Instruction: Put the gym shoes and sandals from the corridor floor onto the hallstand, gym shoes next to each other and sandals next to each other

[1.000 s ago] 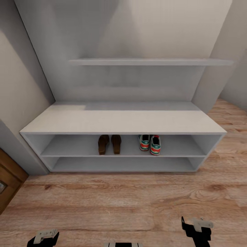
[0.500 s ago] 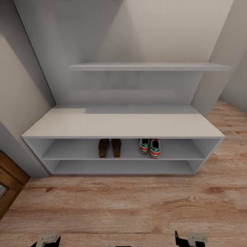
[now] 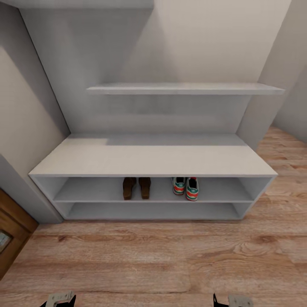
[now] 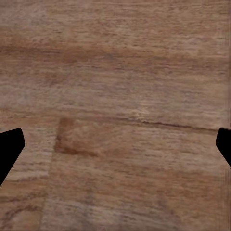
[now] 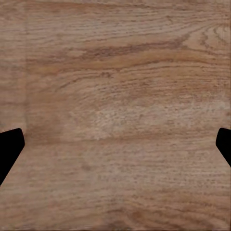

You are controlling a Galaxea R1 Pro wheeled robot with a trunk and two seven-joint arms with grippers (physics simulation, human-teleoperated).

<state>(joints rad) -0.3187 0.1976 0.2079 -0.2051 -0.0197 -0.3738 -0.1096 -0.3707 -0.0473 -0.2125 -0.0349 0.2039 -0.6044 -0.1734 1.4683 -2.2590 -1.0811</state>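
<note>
Brown sandals [image 3: 137,188] and green-striped white gym shoes [image 3: 186,188] sit paired on the hallstand [image 3: 153,160]'s upper shelf, room either side. Left gripper [image 4: 115,144] and right gripper [image 5: 115,144] spread wide over bare corridor floor [image 3: 140,256].

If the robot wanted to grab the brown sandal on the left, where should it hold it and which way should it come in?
Probably by the heel end of the left sandal, pinched across its narrow width, coming in level from the open front of the hallstand. Its heel points outward, the bench top blocks any reach from above, and the other sandal sits close beside it.
</note>
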